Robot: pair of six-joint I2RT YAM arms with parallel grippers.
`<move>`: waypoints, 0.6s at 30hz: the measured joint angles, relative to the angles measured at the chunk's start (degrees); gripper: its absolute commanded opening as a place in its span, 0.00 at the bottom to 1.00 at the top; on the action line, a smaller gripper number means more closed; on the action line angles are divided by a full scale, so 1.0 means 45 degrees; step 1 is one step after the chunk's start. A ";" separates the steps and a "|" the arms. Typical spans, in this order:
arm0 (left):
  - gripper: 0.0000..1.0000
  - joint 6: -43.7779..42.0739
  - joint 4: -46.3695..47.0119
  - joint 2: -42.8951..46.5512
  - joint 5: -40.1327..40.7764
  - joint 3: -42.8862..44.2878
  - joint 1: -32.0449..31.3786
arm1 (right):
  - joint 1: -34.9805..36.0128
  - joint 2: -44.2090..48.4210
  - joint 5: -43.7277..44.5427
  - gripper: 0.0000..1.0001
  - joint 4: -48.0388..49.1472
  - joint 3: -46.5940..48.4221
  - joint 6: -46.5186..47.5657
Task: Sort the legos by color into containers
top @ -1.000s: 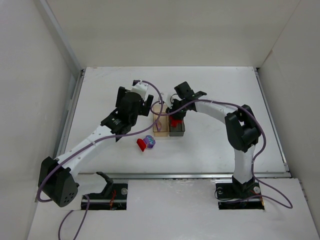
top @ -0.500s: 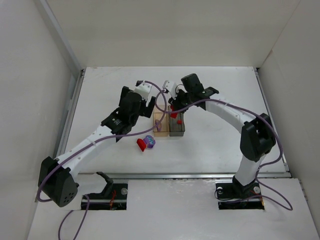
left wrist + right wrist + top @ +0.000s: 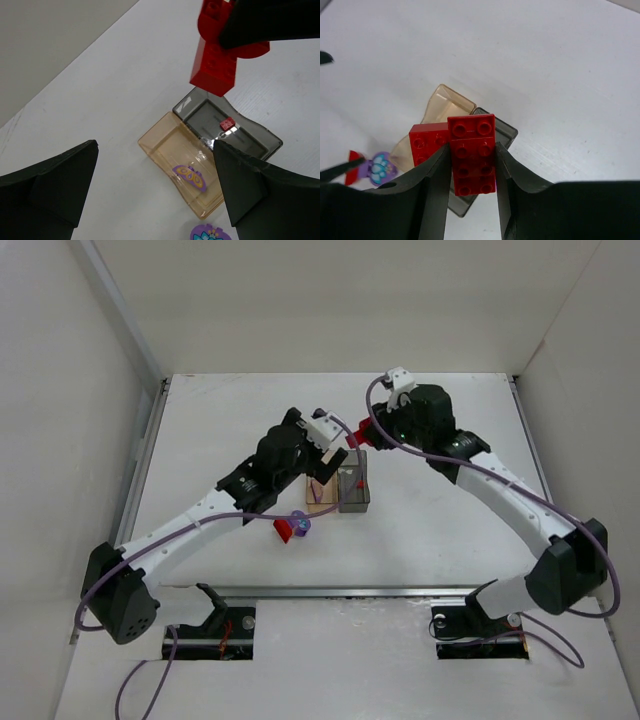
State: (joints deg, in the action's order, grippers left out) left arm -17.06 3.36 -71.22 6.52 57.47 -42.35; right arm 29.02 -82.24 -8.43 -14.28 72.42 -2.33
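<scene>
My right gripper is shut on a long red lego, with a second red brick stuck to its side. It hangs above the two containers, with the dark grey bin under it and the tan bin beside that. A small red brick lies in the grey bin. A purple butterfly piece lies in the tan bin. My left gripper stands open and empty above the tan bin. On the table lie a round purple lego and a red one.
The bins stand side by side at mid-table, with both grippers crowded close together above them. The loose pieces lie just in front of the tan bin, under the left forearm. White walls enclose the table on three sides.
My right gripper has risen from the grey bin with the red legos still in it. The left gripper has swung right, over the tan bin, and opened slightly wider.
</scene>
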 measured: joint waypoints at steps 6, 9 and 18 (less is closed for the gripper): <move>0.98 -0.1098 0.0801 -0.0423 -0.0408 0.0078 -0.0568 | 0.0053 0.1826 0.1005 0.00 0.0223 -0.1375 -0.2453; 0.98 -0.1583 0.1175 -0.0452 -0.0651 0.0073 -0.0704 | 0.0155 0.2735 0.1472 0.00 0.0248 -0.1948 -0.3313; 0.79 -0.2773 0.2035 -0.0447 -0.2608 -0.0010 -0.1171 | 0.1064 0.4090 0.2229 0.00 0.0189 -0.2793 -0.5168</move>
State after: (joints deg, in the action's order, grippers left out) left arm -29.54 12.51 -73.23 -5.21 57.43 -47.62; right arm 33.80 -63.83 1.61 -13.43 59.86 -25.58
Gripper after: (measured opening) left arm 0.798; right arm 0.414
